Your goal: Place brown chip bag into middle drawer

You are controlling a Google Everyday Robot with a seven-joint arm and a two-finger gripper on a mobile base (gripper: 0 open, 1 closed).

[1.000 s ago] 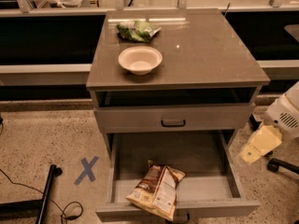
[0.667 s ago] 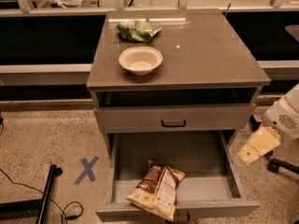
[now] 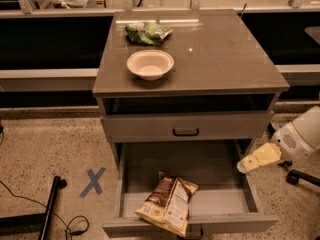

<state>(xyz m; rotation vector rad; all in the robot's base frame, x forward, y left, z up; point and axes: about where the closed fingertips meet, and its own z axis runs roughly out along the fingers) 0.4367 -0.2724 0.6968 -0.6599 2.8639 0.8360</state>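
The brown chip bag [image 3: 168, 204] lies in the open drawer [image 3: 135, 201] of the grey cabinet, at the drawer's front, with its lower end hanging over the front wall. It is dark brown with a yellow end and a white label. This open drawer is the lowest one showing, under a closed drawer with a dark handle [image 3: 186, 131]. My gripper [image 3: 255, 159], cream-coloured on a white arm, hangs at the right of the open drawer, over its right wall, empty and apart from the bag.
A white bowl [image 3: 150, 64] and a small green bag [image 3: 147, 33] sit on the cabinet top [image 3: 225, 54]. A dark open slot runs under the top. A blue X [image 3: 93, 181] marks the floor at left, beside a black pole and cable [image 3: 47, 216].
My gripper has moved a little to the left, closer to the drawer's right wall. The bag and the drawers have not moved.
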